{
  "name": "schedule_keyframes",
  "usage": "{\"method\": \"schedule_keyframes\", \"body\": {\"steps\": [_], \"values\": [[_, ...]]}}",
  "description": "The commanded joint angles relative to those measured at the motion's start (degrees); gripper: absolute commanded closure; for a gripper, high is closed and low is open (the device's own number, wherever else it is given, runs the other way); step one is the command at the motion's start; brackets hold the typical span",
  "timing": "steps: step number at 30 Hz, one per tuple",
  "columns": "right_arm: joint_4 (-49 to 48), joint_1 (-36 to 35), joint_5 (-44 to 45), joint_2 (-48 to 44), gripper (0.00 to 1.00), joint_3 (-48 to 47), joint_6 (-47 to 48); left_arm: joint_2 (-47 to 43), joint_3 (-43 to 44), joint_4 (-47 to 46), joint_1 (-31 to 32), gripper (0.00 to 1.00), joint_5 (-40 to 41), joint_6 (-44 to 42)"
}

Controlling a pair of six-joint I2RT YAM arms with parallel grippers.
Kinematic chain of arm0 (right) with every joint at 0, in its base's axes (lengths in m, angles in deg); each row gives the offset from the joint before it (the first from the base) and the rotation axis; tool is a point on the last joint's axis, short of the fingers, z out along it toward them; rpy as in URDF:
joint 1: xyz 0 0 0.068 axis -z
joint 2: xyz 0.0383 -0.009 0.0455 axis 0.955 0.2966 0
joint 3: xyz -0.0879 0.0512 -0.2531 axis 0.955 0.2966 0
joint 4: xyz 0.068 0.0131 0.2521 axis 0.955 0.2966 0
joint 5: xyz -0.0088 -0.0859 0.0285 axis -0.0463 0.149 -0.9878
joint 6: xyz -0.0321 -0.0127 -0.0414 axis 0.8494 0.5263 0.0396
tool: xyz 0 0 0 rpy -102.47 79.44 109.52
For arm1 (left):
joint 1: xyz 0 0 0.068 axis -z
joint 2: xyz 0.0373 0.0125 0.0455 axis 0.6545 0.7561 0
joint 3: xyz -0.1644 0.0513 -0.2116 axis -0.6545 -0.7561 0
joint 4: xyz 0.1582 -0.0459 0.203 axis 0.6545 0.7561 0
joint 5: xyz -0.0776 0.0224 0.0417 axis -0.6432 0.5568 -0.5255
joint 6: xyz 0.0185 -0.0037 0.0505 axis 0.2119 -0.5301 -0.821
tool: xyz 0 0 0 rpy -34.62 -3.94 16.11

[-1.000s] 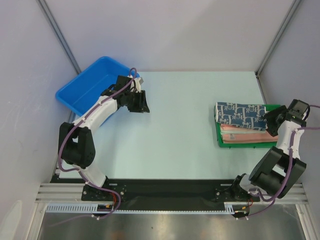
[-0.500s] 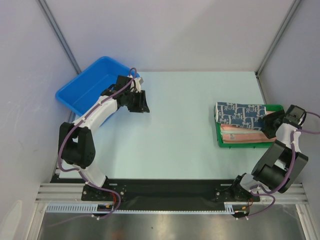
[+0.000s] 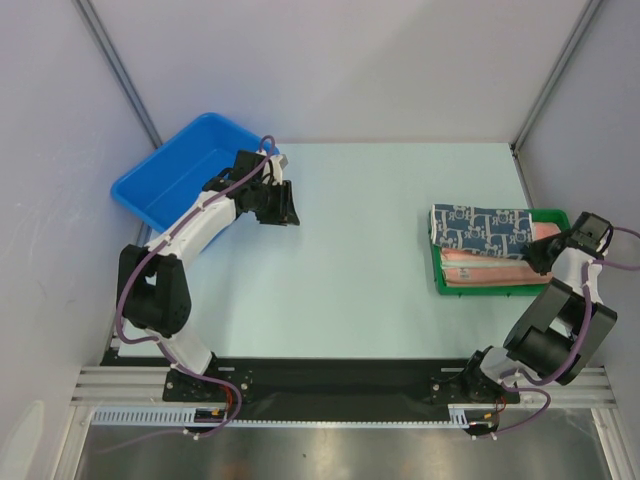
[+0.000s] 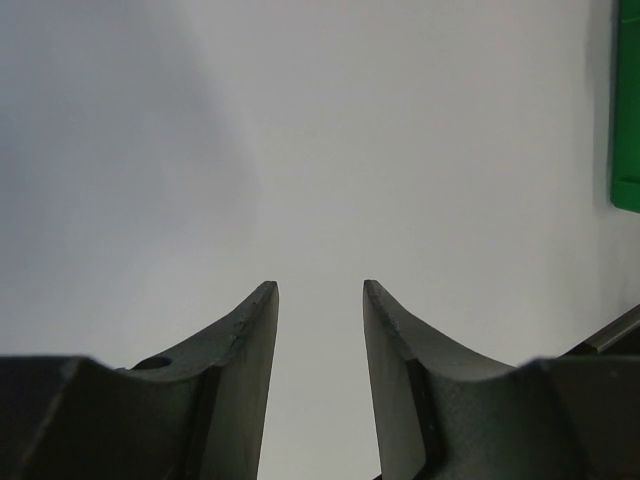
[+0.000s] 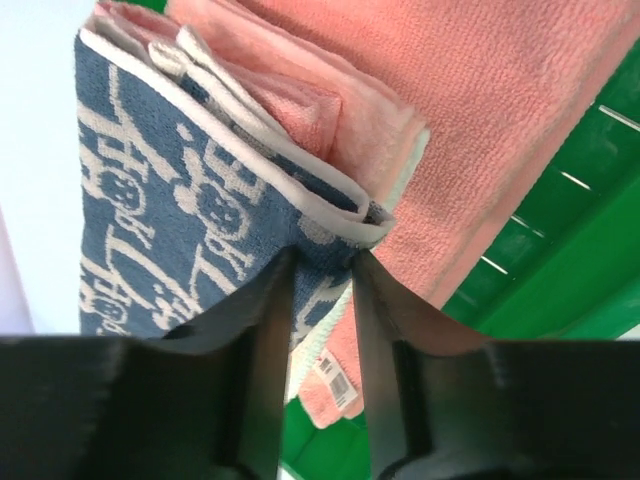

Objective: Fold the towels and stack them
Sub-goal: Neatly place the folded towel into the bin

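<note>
The towels [image 3: 482, 262] lie folded in a stack in a green tray [image 3: 490, 291] at the right. A blue-and-white patterned towel [image 3: 478, 228] tops the stack, above salmon-pink ones [image 3: 470, 272]. My right gripper [image 3: 548, 252] reaches the stack's right end. In the right wrist view its jaws [image 5: 322, 256] stand narrow, shut on the near corner of the blue-and-white towel [image 5: 170, 200], beside a pink towel [image 5: 480, 100]. A mint edge and a barcode tag [image 5: 335, 385] show under the jaws. My left gripper [image 3: 288, 215] hovers open and empty [image 4: 320, 290] over bare table, far from the stack.
A blue bin [image 3: 165, 180] stands at the back left, just behind the left arm. The tray's green wall [image 5: 560, 260] lies right of the right fingers. A strip of the green tray [image 4: 628, 100] shows at the left wrist view's right edge. Grey walls enclose the table.
The right arm lowered at the stack's end, and its jaws narrowed onto the blue-and-white towel's corner. The left arm stayed still.
</note>
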Motion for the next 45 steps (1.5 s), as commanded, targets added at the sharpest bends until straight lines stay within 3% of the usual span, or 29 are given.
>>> {"method": "schedule_keyframes", "body": {"steps": [1,8,20,25,26,29,31,32,33,39,40,45], "values": [[-2.4,0.7,2.8,-0.3,0.72,0.1,1.7,-1.5,1.8,0.1,0.4,0.55,0.7,0.5],[-3.0,0.8,4.1,-0.4,1.00,-0.3,5.2,-1.9,1.5,0.2,0.4,0.55,0.8,0.5],[-3.4,1.1,1.7,-1.3,1.00,-1.6,9.0,-2.9,0.8,-0.3,0.3,0.55,0.7,0.8],[-1.0,1.1,-4.2,-1.2,0.40,-4.1,10.0,-5.8,0.1,-1.4,0.4,0.55,0.1,0.7],[2.2,0.8,-4.4,-3.5,0.01,-6.7,10.2,-6.9,-0.2,-2.8,0.4,0.55,-0.3,1.0],[8.5,-1.8,-3.2,-7.9,0.00,-11.0,10.8,-11.2,0.2,-3.9,0.4,0.55,-1.5,1.2],[10.5,-7.6,-1.5,-11.7,0.00,-14.1,9.9,-13.9,0.7,-5.5,0.4,0.50,-3.2,1.1],[11.7,-10.1,-1.7,-12.7,0.00,-14.8,9.8,-17.0,0.6,-7.1,0.4,0.30,-4.4,1.1],[12.4,-16.4,-0.6,-14.9,0.00,-16.9,9.6,-18.5,0.3,-7.7,0.4,0.01,-4.3,1.3],[11.7,-36.8,-0.1,-22.2,0.00,-19.2,9.2,-32.5,-2.6,-11.6,0.4,0.00,-6.5,-0.5],[12.5,-42.9,0.2,-23.5,0.00,-19.9,10.7,-34.2,-3.5,-12.1,0.4,0.00,-6.5,-0.3],[13.7,-48.0,-1.3,-25.9,0.00,-20.6,14.2,-43.1,-11.3,-16.7,0.4,0.00,-5.7,0.9]]}}
